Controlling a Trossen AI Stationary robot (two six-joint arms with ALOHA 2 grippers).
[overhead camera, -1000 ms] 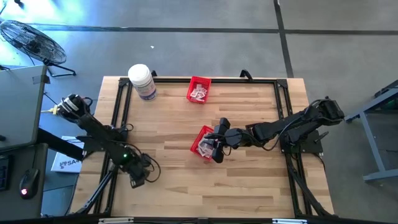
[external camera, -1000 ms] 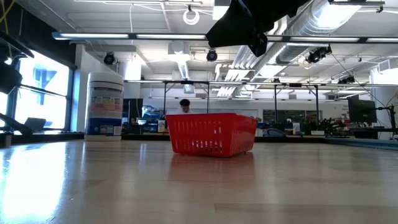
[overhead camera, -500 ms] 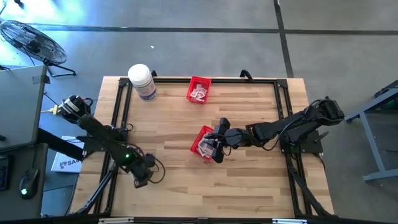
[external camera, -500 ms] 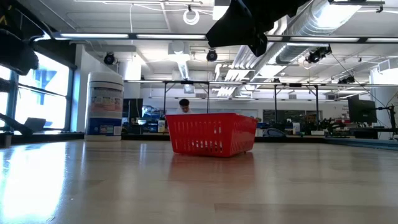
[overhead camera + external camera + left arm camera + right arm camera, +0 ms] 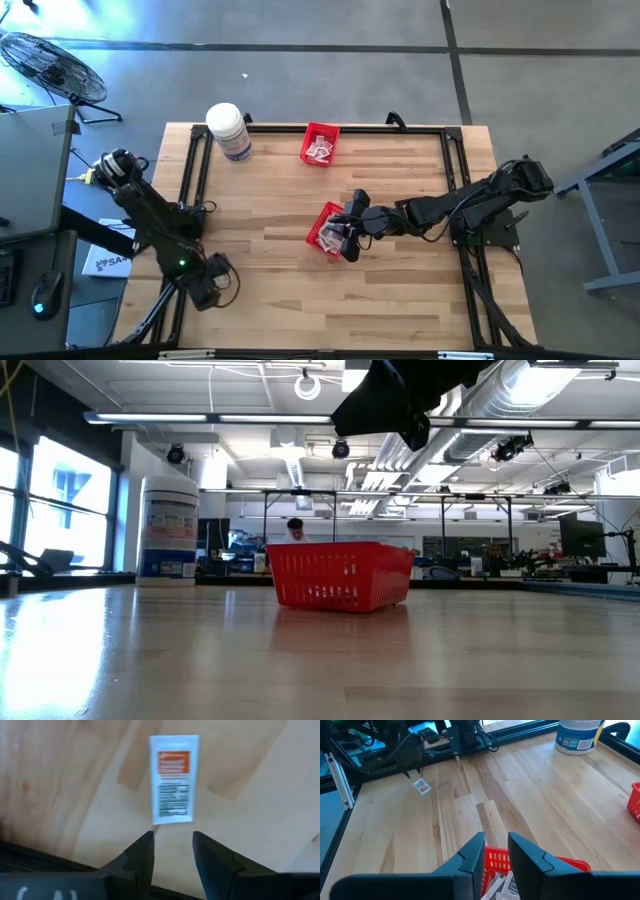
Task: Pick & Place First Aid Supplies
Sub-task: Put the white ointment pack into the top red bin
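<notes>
The left gripper (image 5: 170,847) hangs low near the front left corner of the light wooden surface (image 5: 400,290). Its two dark fingers (image 5: 142,852) stand apart with nothing between them. A small flat white packet with an orange label (image 5: 173,779) lies on the wood just past the fingertips. The right gripper (image 5: 495,851) hangs over the red mesh basket (image 5: 530,862) in the middle, fingers a little apart and empty, with more white packets (image 5: 502,886) right under them. A second red basket (image 5: 320,143) sits far off beside a big white jar (image 5: 228,130).

The lone packet is thin and flat. I think the fingers could slide off it or push it away instead of lifting it
</notes>
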